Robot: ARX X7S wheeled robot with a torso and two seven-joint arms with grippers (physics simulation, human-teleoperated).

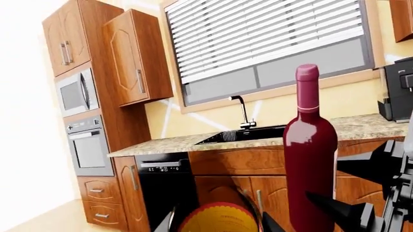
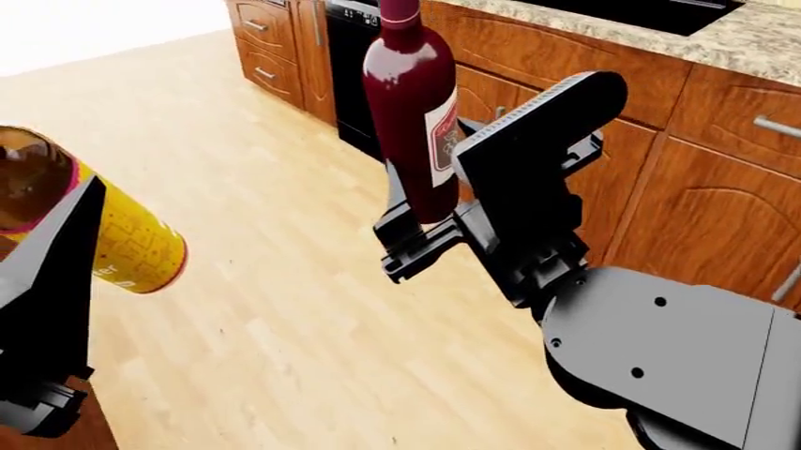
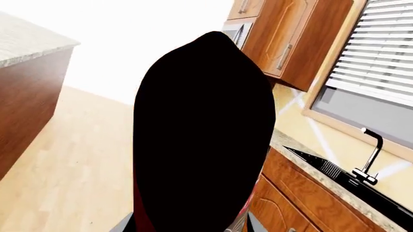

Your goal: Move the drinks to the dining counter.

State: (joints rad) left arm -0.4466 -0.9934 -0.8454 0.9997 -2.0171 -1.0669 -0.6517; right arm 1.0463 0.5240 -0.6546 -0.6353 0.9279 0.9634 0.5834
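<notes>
My left gripper [image 2: 75, 220] is shut on the amber beer bottle [image 2: 119, 239], which has a yellow label and lies tilted over the floor. In the left wrist view that label [image 1: 219, 220] sits between the gripper's fingers [image 1: 164, 220]. My right gripper [image 2: 419, 225] is shut on the base of the tall dark-red wine bottle [image 2: 407, 94] and holds it upright in front of the cabinets. The wine bottle also shows in the left wrist view [image 1: 310, 150] and fills the right wrist view [image 3: 203, 135]. The dining counter [image 3: 26, 43], pale granite on a dark wood base, shows off to one side. The blue bottle is out of view.
A browner granite worktop with a black sink [image 1: 245, 134] and tap runs over orange cabinets [image 2: 714, 178]. A black dishwasher [image 1: 164, 188], a built-in oven and microwave [image 1: 87, 145] and a coffee machine [image 1: 400, 92] stand along the wall. Wood floor [image 2: 250, 309] lies below both arms.
</notes>
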